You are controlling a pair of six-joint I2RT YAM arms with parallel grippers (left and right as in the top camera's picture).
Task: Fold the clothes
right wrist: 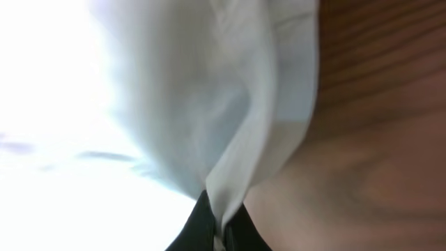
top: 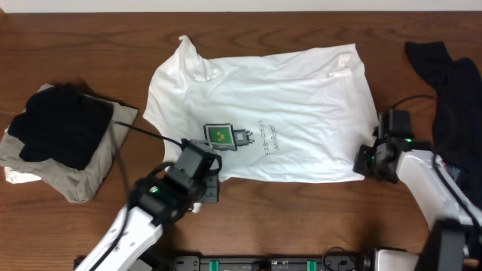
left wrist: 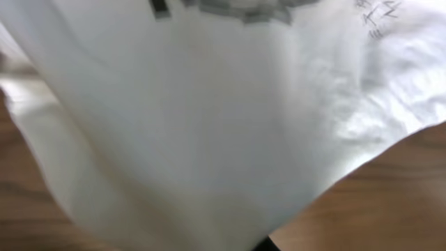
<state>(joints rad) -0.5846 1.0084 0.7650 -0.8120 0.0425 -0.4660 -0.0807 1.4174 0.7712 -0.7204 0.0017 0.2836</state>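
Note:
A large white T-shirt point(top: 286, 98) lies spread on the wooden table, its green plug logo point(top: 221, 135) and dark lettering facing up. My left gripper point(top: 205, 179) is at the shirt's front-left hem. In the left wrist view white cloth point(left wrist: 209, 125) fills the frame and hides the fingers. My right gripper point(top: 369, 162) is at the shirt's front-right corner. In the right wrist view its two black fingers point(right wrist: 221, 230) are pinched on a fold of white cloth point(right wrist: 244, 125).
A black garment point(top: 64, 124) lies on a folded tan one point(top: 86, 181) at the left. A dark garment point(top: 452, 83) is heaped at the right edge, beside my right arm. Bare wood table point(top: 301, 218) shows in front of the shirt.

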